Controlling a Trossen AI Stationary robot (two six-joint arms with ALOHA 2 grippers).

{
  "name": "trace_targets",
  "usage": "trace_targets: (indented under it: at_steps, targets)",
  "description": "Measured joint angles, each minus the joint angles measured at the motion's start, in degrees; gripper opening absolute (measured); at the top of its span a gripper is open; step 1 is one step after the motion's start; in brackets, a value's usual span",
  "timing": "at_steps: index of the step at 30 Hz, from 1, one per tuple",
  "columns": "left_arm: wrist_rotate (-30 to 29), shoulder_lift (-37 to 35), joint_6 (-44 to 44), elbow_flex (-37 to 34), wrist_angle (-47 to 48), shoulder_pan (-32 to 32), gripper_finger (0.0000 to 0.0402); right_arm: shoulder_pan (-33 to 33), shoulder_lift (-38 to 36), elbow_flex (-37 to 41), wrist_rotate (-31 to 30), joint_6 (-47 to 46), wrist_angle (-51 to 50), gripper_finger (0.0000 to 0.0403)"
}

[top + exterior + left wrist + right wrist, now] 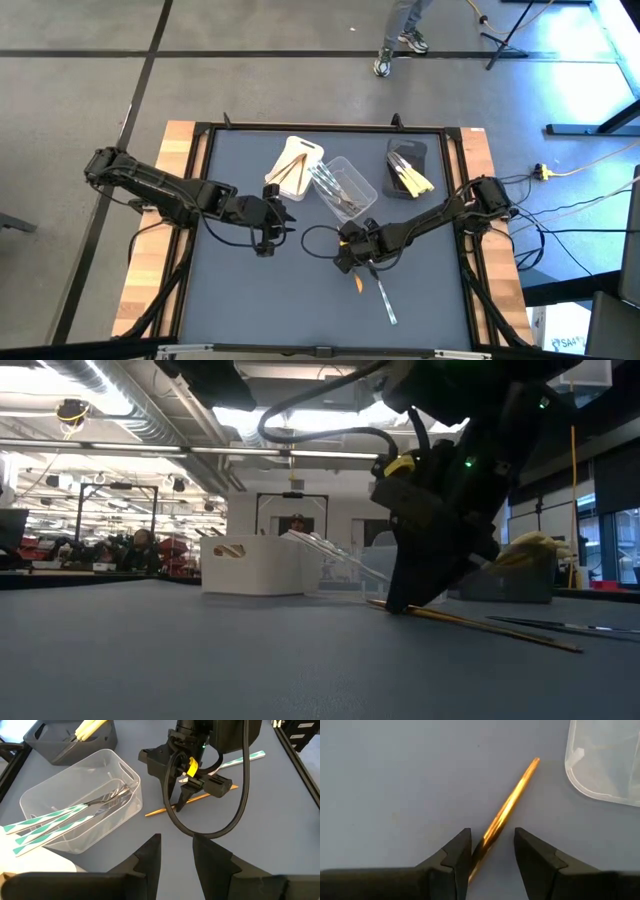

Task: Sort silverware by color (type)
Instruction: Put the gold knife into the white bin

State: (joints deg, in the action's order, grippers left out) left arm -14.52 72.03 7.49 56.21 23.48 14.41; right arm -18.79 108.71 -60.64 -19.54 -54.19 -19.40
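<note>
The left hand (266, 243) waits with its fingers apart, holding nothing. The right hand (490, 851) is down on the tabletop (250, 300), fingers open on both sides of the gold stick (512, 795), not squeezing yet. If they close off-center, the thin stick could slip out or roll away from the hand

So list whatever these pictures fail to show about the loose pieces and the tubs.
- Thin golden-orange utensil: its working end is hidden under the right tool in the right wrist view, so fork, knife or spoon cannot be told.
- White rectangular plastic tub: the low view shows only its wall and a bit of its contents through the handle slot.
- Dark grey rectangular tub: cut off by the left wrist view's edge.
- Left tool: only its fingers show in the left wrist view.
</note>
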Motion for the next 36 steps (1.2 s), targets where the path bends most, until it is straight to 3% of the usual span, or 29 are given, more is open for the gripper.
trace_targets:
  at_steps: [29,36]
  targets:
    - [0.00,0.00,0.00,0.00,-0.02,-0.02,0.0106,0.01,0.20,0.11,-0.38,0.02,-0.13,0.0141]
    - [0.00,0.00,-0.01,0.00,-0.02,-0.02,0.0106,0.04,0.20,0.15,-0.45,0.02,-0.20,0.0092]
